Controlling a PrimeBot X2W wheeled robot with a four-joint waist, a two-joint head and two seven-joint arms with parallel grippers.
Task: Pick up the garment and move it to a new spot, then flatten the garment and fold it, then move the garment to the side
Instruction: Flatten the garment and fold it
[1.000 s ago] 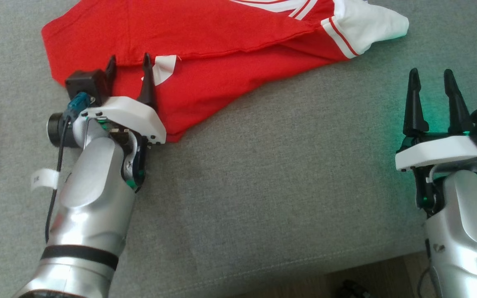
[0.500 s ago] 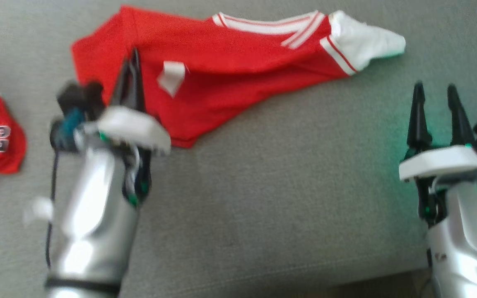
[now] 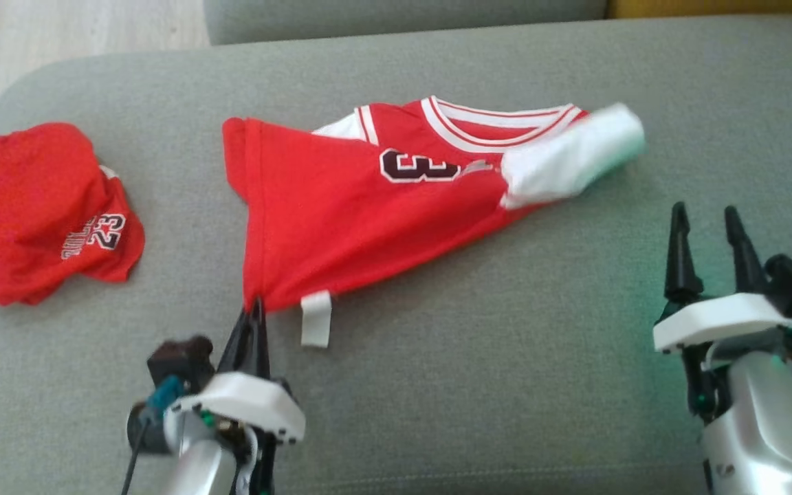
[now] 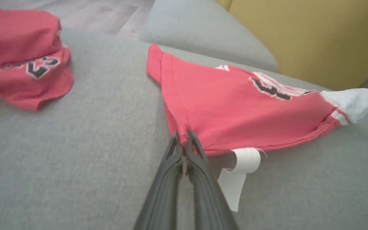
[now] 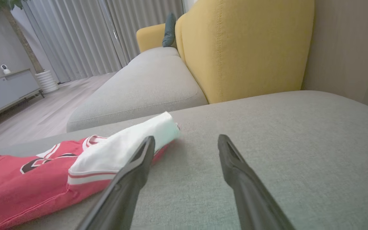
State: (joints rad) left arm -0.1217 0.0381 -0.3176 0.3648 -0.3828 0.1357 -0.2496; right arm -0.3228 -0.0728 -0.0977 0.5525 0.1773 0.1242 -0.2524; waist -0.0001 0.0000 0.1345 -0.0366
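Finds the red jersey [image 3: 341, 227] lying on the grey couch cushion [image 3: 506, 412], roughly centre, number side up, white sleeve [image 3: 575, 158] toward the right. Records the left gripper [image 3: 256, 309] pinched tight on the jersey's near lower corner, fingers [image 4: 200, 179] together with cloth caught at the tips, as confirmed in the left wrist view. Notes a white label [image 3: 315, 320] hanging from the hem just beside those tips. Records the right gripper [image 3: 702, 216] spread wide, holding nothing, over bare cushion, apart from the sleeve. Notes a second red garment [image 3: 31, 206] bunched at the left, well apart from the jersey.
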